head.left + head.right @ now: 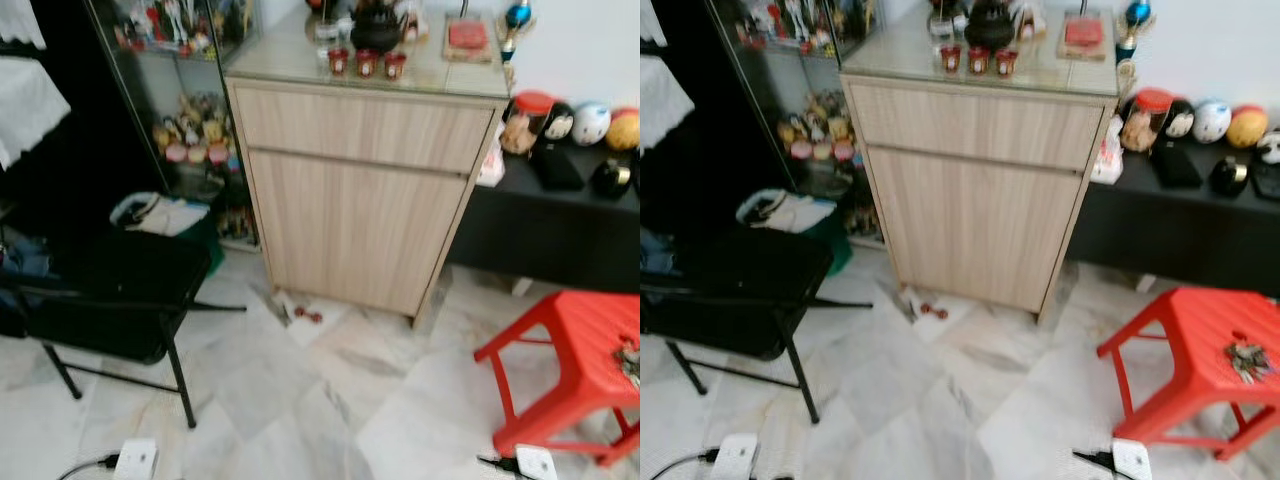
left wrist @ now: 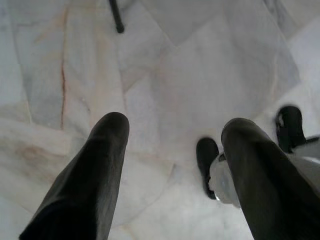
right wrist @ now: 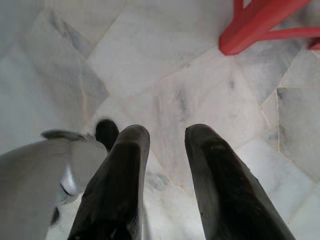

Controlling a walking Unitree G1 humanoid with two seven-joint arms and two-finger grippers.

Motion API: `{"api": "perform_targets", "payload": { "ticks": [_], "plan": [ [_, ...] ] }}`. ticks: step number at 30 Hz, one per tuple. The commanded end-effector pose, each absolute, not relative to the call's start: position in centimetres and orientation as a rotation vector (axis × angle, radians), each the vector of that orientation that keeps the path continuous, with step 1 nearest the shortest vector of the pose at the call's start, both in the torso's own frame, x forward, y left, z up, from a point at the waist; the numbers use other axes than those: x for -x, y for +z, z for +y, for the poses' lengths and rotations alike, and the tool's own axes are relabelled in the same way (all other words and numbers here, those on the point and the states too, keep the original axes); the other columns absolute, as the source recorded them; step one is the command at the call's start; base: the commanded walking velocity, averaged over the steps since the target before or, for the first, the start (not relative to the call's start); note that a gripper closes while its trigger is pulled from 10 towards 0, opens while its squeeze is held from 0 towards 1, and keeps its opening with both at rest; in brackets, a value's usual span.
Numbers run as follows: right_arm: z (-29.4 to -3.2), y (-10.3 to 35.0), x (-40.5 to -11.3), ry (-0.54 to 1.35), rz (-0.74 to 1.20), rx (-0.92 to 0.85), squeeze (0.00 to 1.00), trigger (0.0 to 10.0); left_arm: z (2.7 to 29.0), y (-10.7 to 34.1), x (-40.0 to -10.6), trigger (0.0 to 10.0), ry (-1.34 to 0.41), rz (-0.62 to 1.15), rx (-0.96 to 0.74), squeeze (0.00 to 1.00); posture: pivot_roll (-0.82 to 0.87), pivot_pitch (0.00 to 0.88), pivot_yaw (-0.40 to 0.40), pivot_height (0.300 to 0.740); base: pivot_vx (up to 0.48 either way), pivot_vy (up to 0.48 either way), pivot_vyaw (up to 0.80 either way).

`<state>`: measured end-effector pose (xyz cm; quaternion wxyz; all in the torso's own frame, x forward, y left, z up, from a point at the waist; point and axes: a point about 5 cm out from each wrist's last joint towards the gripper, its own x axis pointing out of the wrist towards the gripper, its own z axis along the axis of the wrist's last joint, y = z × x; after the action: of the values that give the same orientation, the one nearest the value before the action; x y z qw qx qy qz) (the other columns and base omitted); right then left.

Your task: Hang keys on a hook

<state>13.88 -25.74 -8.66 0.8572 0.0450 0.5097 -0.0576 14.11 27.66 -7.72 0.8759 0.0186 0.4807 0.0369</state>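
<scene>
A bunch of keys (image 1: 1245,358) lies on the seat of a red plastic stool (image 1: 1200,335) at the right, on the marble floor. My left gripper (image 2: 175,127) hangs over bare floor tiles, open, with nothing between its black fingers (image 2: 95,170). My right gripper (image 3: 167,131) also hangs low over the floor, open with a narrower gap and empty; a leg of the red stool (image 3: 260,25) is a short way beyond it.
A light wooden cabinet (image 1: 360,190) with cups and a teapot on top stands ahead. A black folding chair (image 1: 110,290) is at the left before a glass display case (image 1: 190,110). A low black table (image 1: 560,220) with jars is at the right. The white boxes with cables are parts of my grippers.
</scene>
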Motion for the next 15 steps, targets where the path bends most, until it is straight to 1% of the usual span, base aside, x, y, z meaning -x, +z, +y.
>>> {"api": "perform_targets", "payload": {
  "ticks": [1, 8, 12, 15],
  "plan": [
    [-26.28, -8.75, -13.17, -0.133, 1.095, -0.085, 0.0, 10.0, 27.33, -7.47, -15.06, 10.0, 0.057, 0.984, -0.058, 0.0, -0.11, 0.017, -0.004, 0.74, 0.0, -0.368, -0.71],
    [-26.35, -8.79, -13.04, -0.113, 1.115, -0.041, 0.0, 10.0, 27.38, -7.63, -14.7, 10.0, 0.103, 0.987, -0.015, 0.0, -0.09, 0.0, -0.031, 0.74, 0.0, 0.0, -0.68],
    [-26.28, -8.8, -13.07, -0.109, 1.114, -0.025, 0.0, 10.0, 27.46, -7.61, -14.66, 10.0, 0.098, 0.988, -0.02, 0.0, -0.09, 0.0, -0.026, 0.74, 0.0, 0.0, -0.65],
    [-26.13, -8.89, -13.0, -0.11, 1.12, -0.02, 0.0, 10.0, 27.56, -7.53, -14.68, 10.0, 0.07, 0.989, -0.039, 0.0, -0.1, 0.0, -0.006, 0.74, 0.0, 0.0, -0.61]
  ]
}}
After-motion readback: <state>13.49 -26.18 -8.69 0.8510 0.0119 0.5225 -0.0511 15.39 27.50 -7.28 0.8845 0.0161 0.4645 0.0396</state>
